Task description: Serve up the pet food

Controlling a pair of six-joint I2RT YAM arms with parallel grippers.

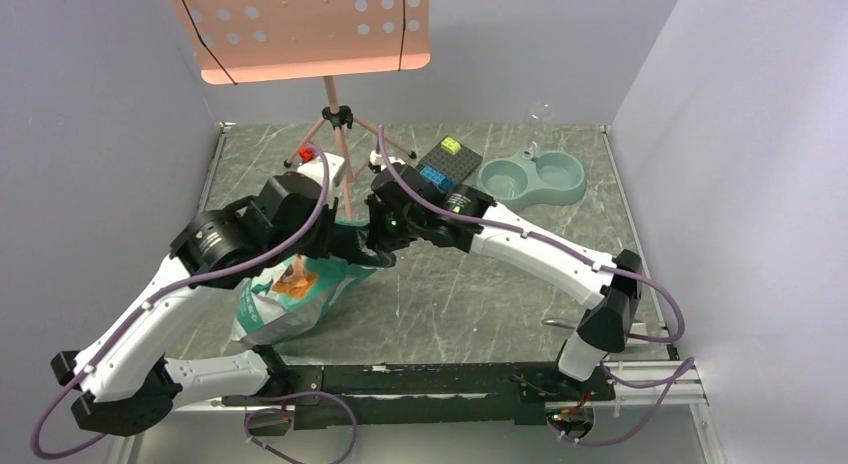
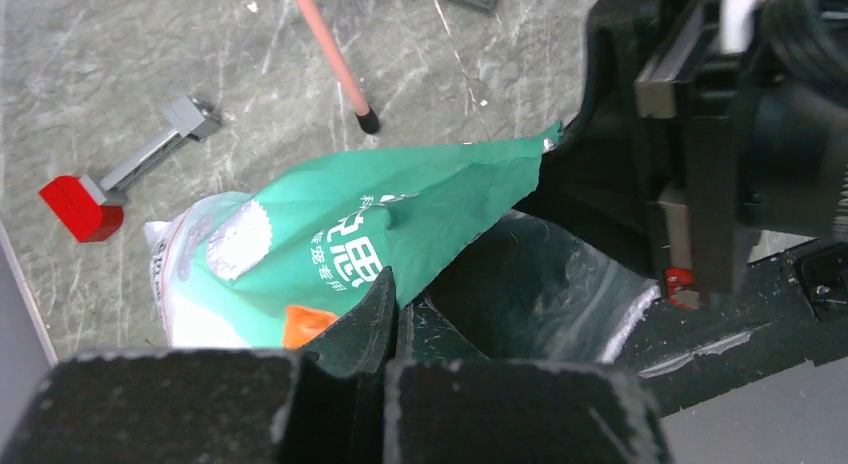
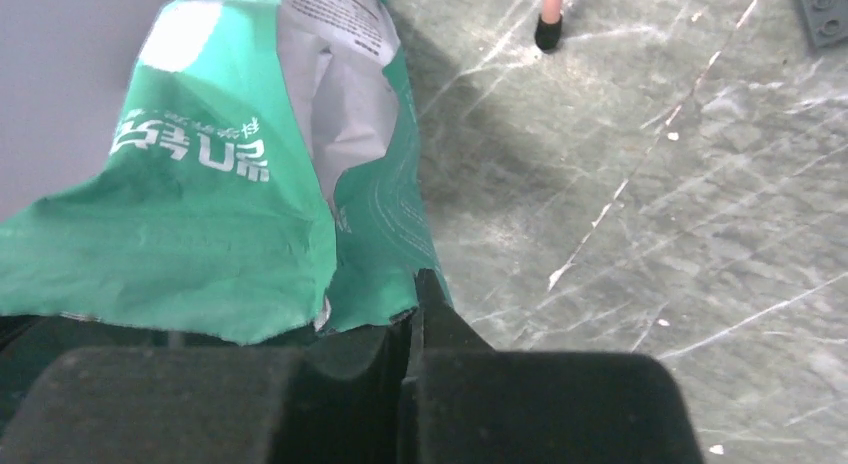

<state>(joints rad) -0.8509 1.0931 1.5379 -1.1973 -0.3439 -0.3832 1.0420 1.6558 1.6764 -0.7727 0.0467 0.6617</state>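
The teal-green pet food bag (image 1: 290,296) lies left of centre on the table, its top lifted between both grippers. My left gripper (image 1: 352,246) is shut on one edge of the bag's mouth, seen in the left wrist view (image 2: 398,302) with green foil (image 2: 380,229) pinched in it. My right gripper (image 1: 385,242) is shut on the opposite edge, seen in the right wrist view (image 3: 412,314) with the bag (image 3: 200,214) above it. The kibble is hidden; none shows. The pale blue-grey double bowl (image 1: 532,179) stands at the back right, apart from both grippers.
A pink music stand (image 1: 305,29) on a tripod (image 1: 340,134) stands at the back centre, one foot (image 2: 367,121) near the bag. A dark brick plate (image 1: 445,166) with small bricks lies beside the bowl. A red and grey piece (image 2: 110,184) lies at the left.
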